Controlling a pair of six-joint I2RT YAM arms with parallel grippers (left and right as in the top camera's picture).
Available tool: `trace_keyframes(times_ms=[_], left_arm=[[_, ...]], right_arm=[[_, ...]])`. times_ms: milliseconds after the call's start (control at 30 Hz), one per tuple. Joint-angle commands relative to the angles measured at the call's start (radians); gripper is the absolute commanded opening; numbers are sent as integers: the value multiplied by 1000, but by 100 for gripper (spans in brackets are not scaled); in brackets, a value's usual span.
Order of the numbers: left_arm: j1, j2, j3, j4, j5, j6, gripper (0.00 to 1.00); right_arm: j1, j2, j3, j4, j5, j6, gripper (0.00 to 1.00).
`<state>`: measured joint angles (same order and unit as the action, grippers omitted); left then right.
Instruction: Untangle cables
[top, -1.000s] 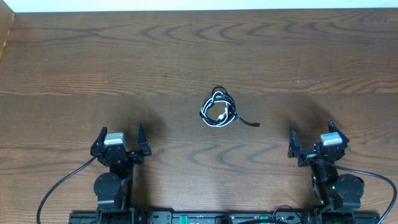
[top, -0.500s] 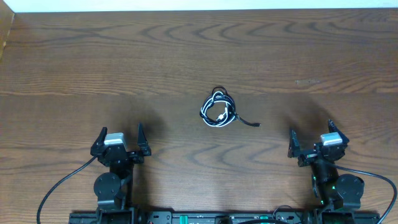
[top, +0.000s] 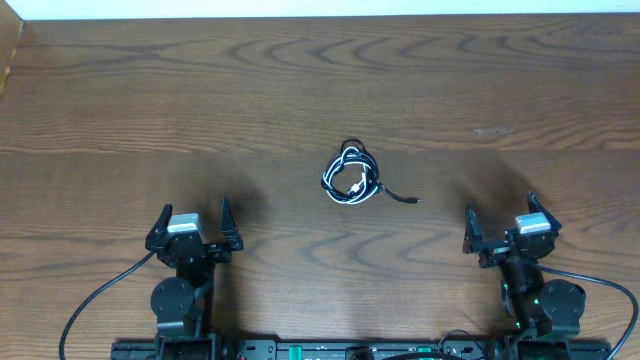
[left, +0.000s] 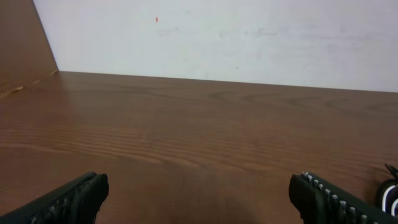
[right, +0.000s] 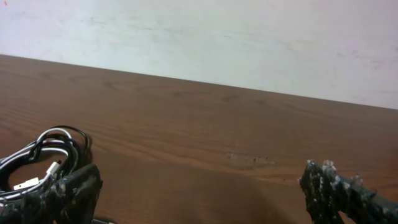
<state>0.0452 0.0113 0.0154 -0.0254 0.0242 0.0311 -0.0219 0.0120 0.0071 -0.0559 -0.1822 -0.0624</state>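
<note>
Two cables (top: 351, 177) lie bundled on the table (top: 150, 90).

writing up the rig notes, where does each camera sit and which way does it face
Overhead: above the table, looking straight down; both arms at the bottom edge, left gripper and right gripper open, cables ahead between them.
Left wrist: low on the left arm, facing forward over the table to the wall; its two fingers in the bottom corners.
Right wrist: same forward view from the right arm; its fingers at the bottom.
Shared: overhead and right wrist both show the cables; left wrist catches a sliver.
</note>
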Motion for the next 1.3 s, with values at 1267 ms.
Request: trace_keyframes(times_ms=[1267], left_arm=[[3, 0, -11, -47, -14, 13, 98]], right_arm=[[8, 159, 53, 131, -143, 95, 99]])
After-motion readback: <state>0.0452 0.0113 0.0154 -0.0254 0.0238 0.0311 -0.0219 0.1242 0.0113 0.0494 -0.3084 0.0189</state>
